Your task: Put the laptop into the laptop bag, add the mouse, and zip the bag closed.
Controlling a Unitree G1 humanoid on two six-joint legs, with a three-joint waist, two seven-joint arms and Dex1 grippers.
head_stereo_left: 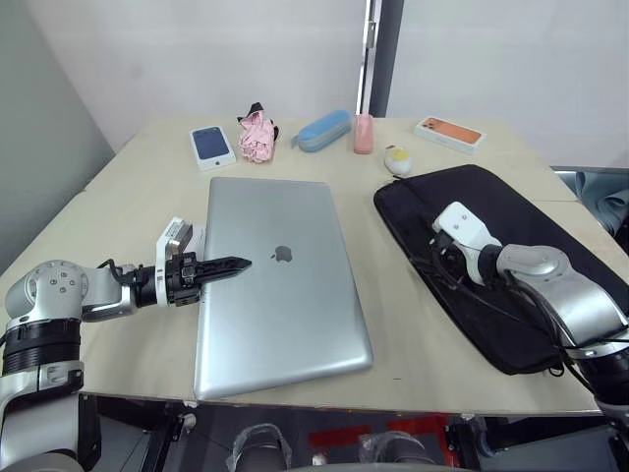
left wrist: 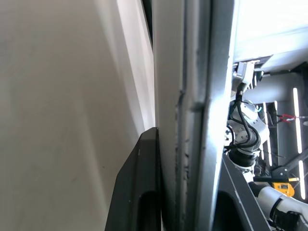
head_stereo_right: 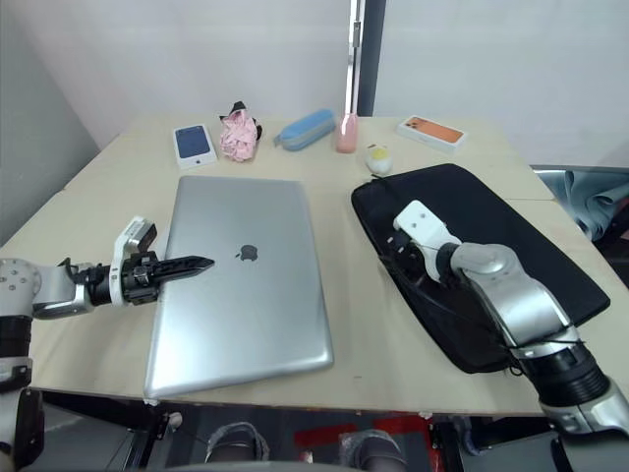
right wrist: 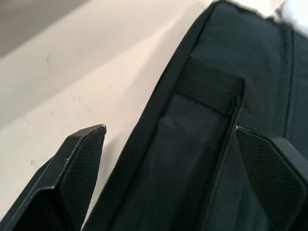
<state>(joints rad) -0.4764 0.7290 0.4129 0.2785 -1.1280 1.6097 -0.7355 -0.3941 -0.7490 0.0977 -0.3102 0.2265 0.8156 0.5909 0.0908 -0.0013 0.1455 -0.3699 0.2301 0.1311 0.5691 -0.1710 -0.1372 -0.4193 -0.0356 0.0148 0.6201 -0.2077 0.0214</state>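
Note:
The silver-grey laptop [head_stereo_left: 280, 285] lies closed on the table's near left, logo up. My left gripper [head_stereo_left: 239, 264] comes in from the left and is shut on the laptop's left edge, one finger over the lid. In the left wrist view that edge [left wrist: 192, 120] runs between the two black fingers [left wrist: 142, 187]. The black laptop bag [head_stereo_left: 511, 246] lies flat at the right. My right gripper [right wrist: 171, 130] is open, its fingers straddling the bag's left edge and a strap handle [right wrist: 209, 86] without closing on either. The mouse is just beyond the bag's far left corner.
Along the table's far side lie a blue phone box [head_stereo_left: 211, 147], a pink cloth [head_stereo_left: 258, 136], a blue case [head_stereo_left: 322, 130], a small pink bottle [head_stereo_left: 364, 133], the round yellow-and-white mouse [head_stereo_left: 398, 160] and an orange phone box [head_stereo_left: 449, 133]. Bare tabletop [head_stereo_left: 393, 295] separates laptop and bag.

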